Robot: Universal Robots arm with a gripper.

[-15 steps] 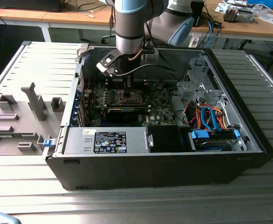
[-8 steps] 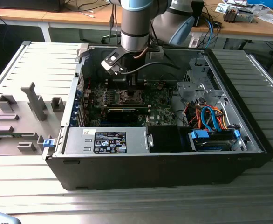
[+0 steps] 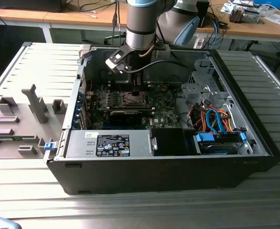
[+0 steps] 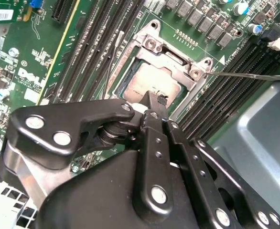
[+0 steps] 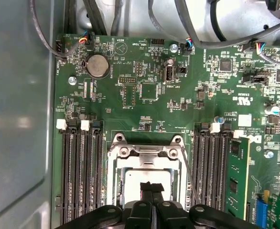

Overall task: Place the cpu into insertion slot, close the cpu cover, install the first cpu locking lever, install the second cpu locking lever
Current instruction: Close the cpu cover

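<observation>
The cpu [image 5: 133,183] sits in the insertion slot [image 4: 129,81] on the green motherboard [image 5: 145,114], the cpu cover [image 5: 147,153] seemingly lowered over it. One locking lever [image 4: 250,75] juts free, unlatched. The fingers [image 5: 147,192], pressed together and empty, hover over the chip.

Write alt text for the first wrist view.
The shut gripper hangs over the cpu, which lies framed by the lowered cpu cover on a green motherboard. Black memory slots flank it on both sides; a coin cell sits farther off.
</observation>
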